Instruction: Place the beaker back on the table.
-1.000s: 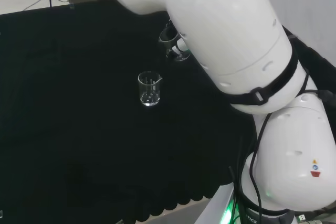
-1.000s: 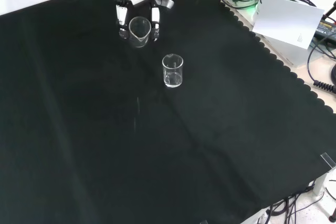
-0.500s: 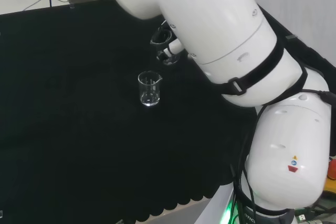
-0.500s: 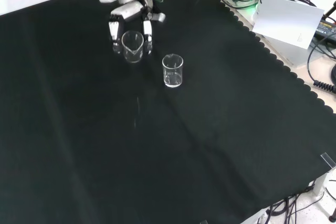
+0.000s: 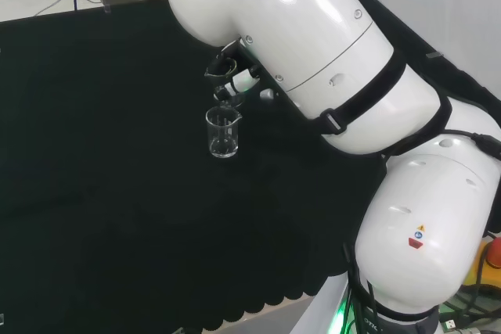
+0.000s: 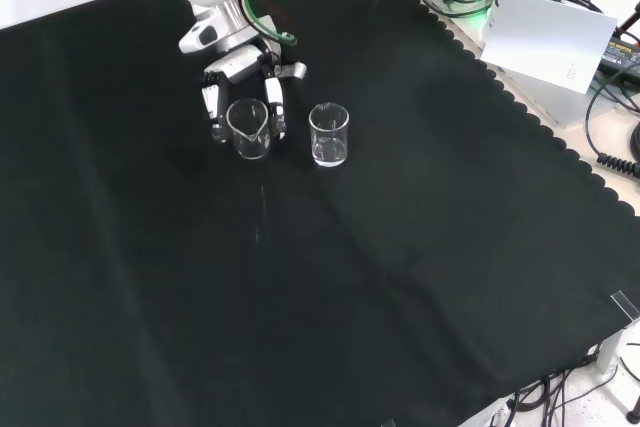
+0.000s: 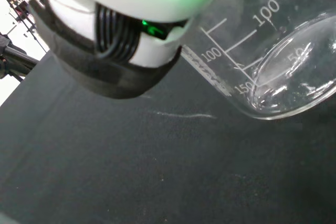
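in the front view the hand (image 6: 240, 82) has its fingers (image 6: 274, 107) curled round a clear beaker (image 6: 248, 130), holding it above the black cloth (image 6: 400, 247). just to its right a second beaker (image 6: 329, 134) stands upright, apart from it.

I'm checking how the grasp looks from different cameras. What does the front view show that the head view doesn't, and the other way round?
Front view alone: the robot hand with fingers on both sides of the held beaker, beside the second beaker, plus white paper and cables off the cloth.

Head view alone: the arm's big white links covering most of the robot hand.

Both: the black cloth, the held beaker and the free-standing second beaker.
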